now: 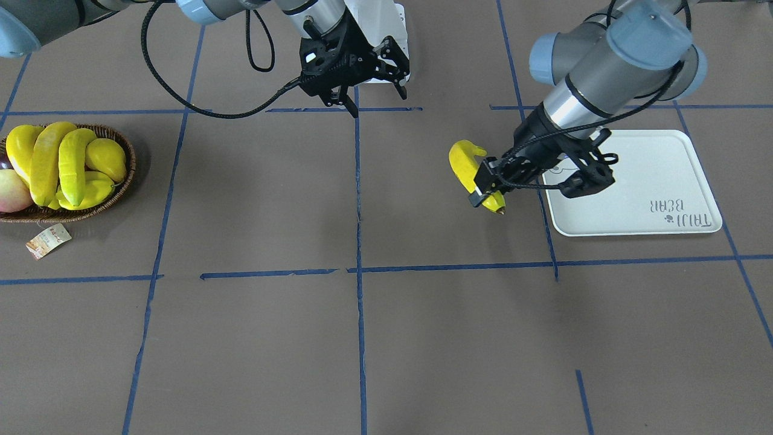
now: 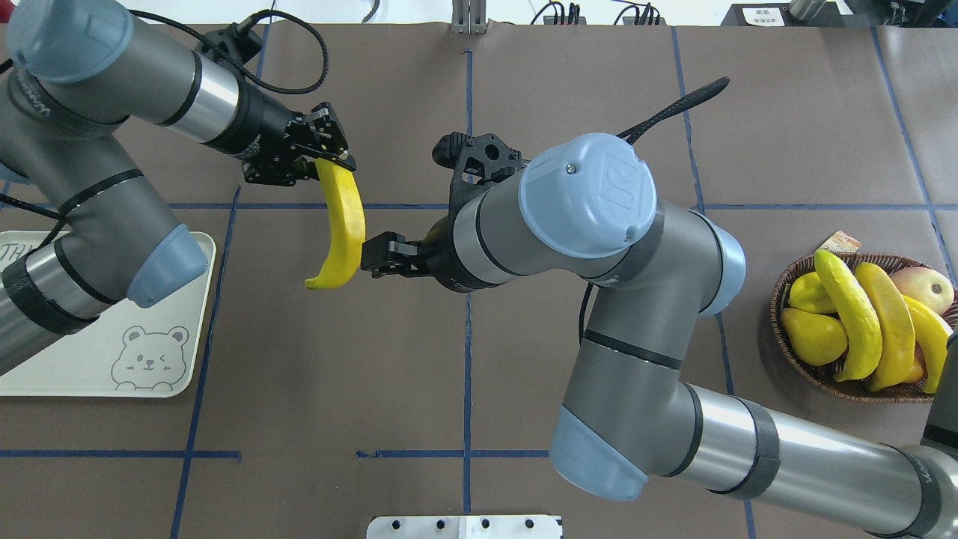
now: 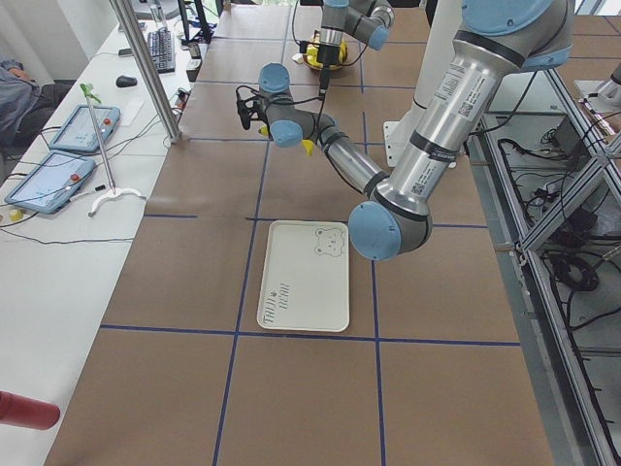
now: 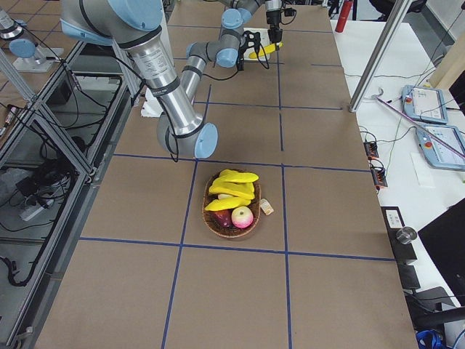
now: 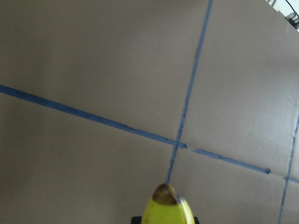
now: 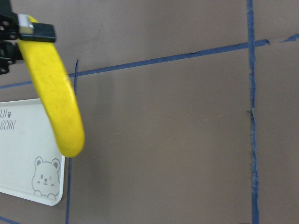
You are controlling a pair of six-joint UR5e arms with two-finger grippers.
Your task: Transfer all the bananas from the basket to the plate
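Note:
My left gripper is shut on one end of a yellow banana and holds it above the table, just beside the plate. From overhead the banana hangs down from that gripper. Its dark tip shows in the left wrist view. My right gripper is open and empty, near the banana's lower end in the overhead view. Three more bananas lie in the wicker basket. The right wrist view shows the held banana and the plate.
The basket also holds yellow pears and a pink-yellow fruit. Its paper tag lies on the table. A white mount stands at the robot's base. Blue tape lines cross the brown table.

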